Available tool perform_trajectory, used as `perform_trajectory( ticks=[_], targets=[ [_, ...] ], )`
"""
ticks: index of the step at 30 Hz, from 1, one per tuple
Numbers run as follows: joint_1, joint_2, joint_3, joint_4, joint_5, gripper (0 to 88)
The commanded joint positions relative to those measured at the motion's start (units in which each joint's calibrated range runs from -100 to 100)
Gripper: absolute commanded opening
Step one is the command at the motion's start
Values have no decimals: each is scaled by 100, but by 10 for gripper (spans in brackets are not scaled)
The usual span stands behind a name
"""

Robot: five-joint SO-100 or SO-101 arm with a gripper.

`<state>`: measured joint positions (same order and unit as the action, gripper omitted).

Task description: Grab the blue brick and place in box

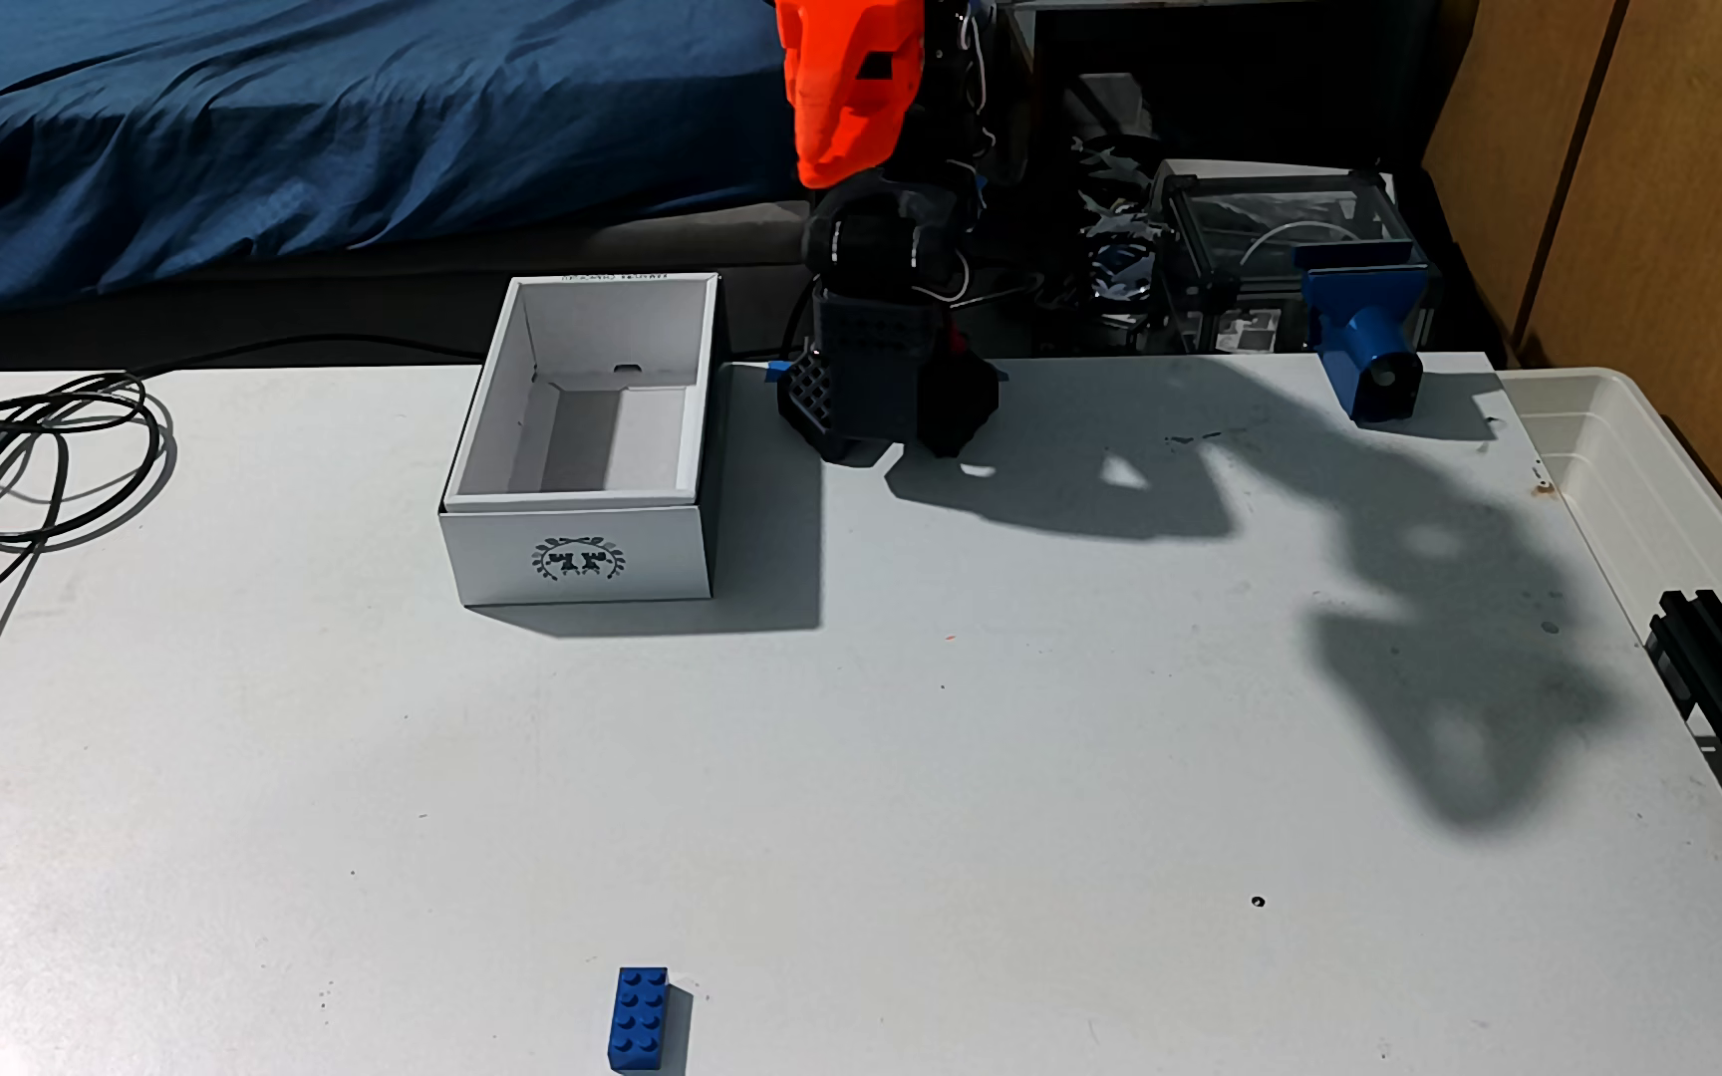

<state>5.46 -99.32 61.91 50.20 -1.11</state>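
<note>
Pincer (821, 171) folded high at far table edge, above arm's black base (872, 398); orange finger pointed down, other finger hidden, so open or closed: could not tell. Held nothing visible. Looked like parked rest pose, reach not begun. White box (577, 554) sat just left of base in fixed view, top open, ready to receive. Blue brick (639, 1019) lay flat, studs up, at near edge of table (1043, 776), well apart from both: long reach likely needed.

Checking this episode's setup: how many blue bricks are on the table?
1. The blue brick lies studs up near the table's front edge, far from the box. The box's visible interior looks empty.
</note>
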Motion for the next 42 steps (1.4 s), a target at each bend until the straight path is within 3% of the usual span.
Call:
perform_trajectory(
  ticks=[1, 11, 28, 42],
  targets=[
    [189, 59, -220, -52, 124, 9],
    [776, 1116, -992, -52, 297, 9],
    [1906, 6165, -4541, -43, 734, 9],
    [1980, 8634, -5783, 25, 1066, 9]
  ],
)
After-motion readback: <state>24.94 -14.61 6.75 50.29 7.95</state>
